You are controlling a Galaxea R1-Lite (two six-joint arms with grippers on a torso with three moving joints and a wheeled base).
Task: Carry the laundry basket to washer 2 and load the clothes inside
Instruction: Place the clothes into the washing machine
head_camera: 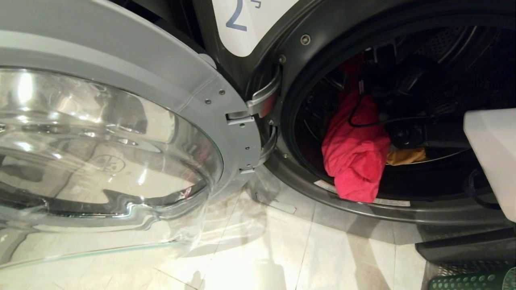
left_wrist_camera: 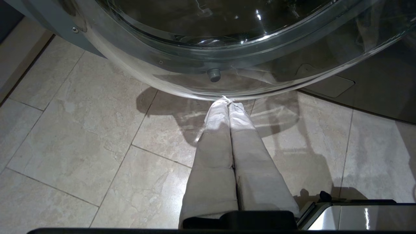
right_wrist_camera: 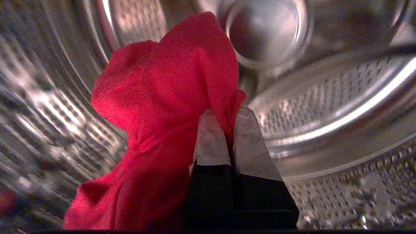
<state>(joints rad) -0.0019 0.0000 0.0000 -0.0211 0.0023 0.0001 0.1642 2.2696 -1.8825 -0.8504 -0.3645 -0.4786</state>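
Already we have washer 2 (head_camera: 342,24) open and our right gripper (right_wrist_camera: 230,130) deep in its drum, jaws clamped on the pink-red garment (head_camera: 354,157), a yellow garment (head_camera: 407,156) lying inside beside it, the laundry basket (head_camera: 467,281) below the opening, release remaining.

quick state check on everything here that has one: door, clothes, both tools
washer 2: door swung wide open
pink-red garment: pinched by the right tool, hanging inside the drum over the door rim
yellow garment: lying in the drum
right tool: shut on the pink-red garment
left tool: shut, empty, above the floor
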